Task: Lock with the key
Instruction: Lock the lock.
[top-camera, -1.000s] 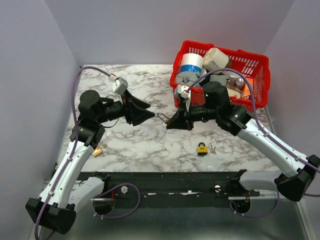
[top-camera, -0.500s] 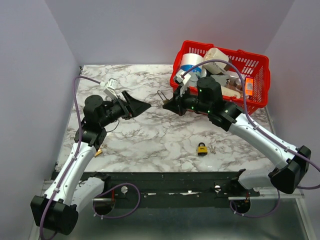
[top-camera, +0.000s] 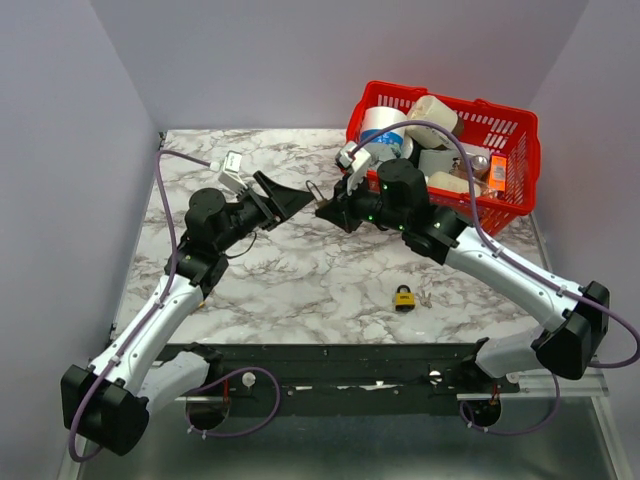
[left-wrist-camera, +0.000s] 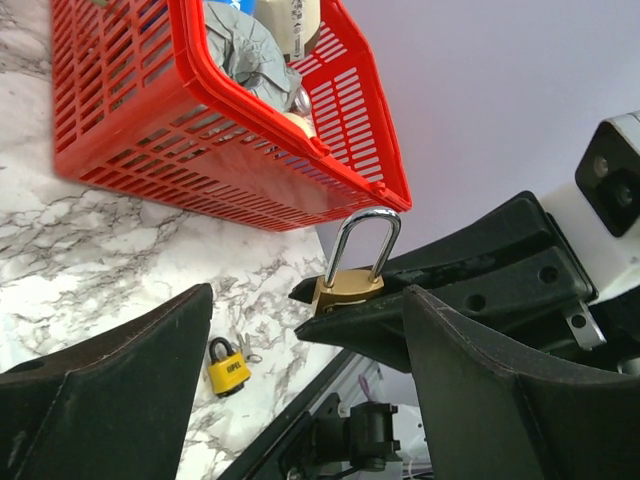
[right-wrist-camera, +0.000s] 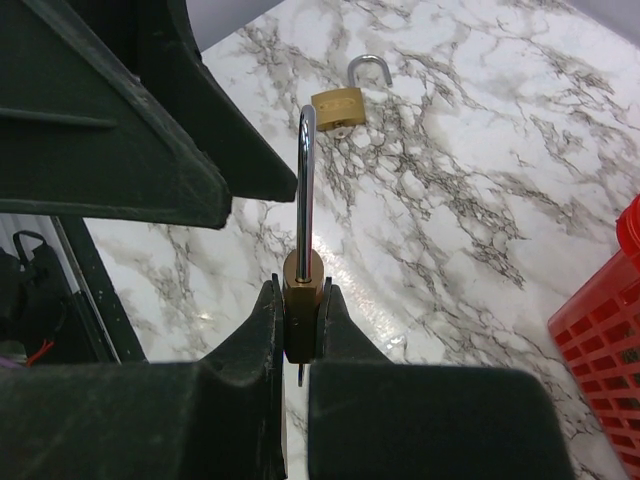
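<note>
Fingers (right-wrist-camera: 250, 345) of my right end effector (right-wrist-camera: 302, 325) are narrowed onto the body of a brass padlock (right-wrist-camera: 302, 285), one on each flat side. Its steel shackle (right-wrist-camera: 304, 180) stands straight up out of the grip, edge-on to my right wrist camera, so I cannot tell from there whether it is seated; from my left wrist both legs of the loop appear to meet the body.

Seen from above, the held lock is raised off the tabletop (top-camera: 300, 270), over its middle and a little toward 12 o'clock. My left end effector (top-camera: 295, 203) faces it from 9 o'clock, spread wide and holding nothing, its tips near the shackle; I cannot tell whether they touch. In my left wrist view the lock shows in the gap between my two spread fingers (left-wrist-camera: 110, 400).

A yellow padlock (top-camera: 404, 297) lies on the tabletop at 5 o'clock from the held one, well apart from it; a small grey key-like piece (top-camera: 425, 298) lies just beside it at 3 o'clock, too small to make out. A second padlock (right-wrist-camera: 338, 103), also brass, lies on the marble with its shackle swung open; my right wrist view shows it at 12 o'clock, beyond the held one. A red basket (top-camera: 505, 125) full of mixed items stands at 2 o'clock on the tabletop, behind my right arm.
</note>
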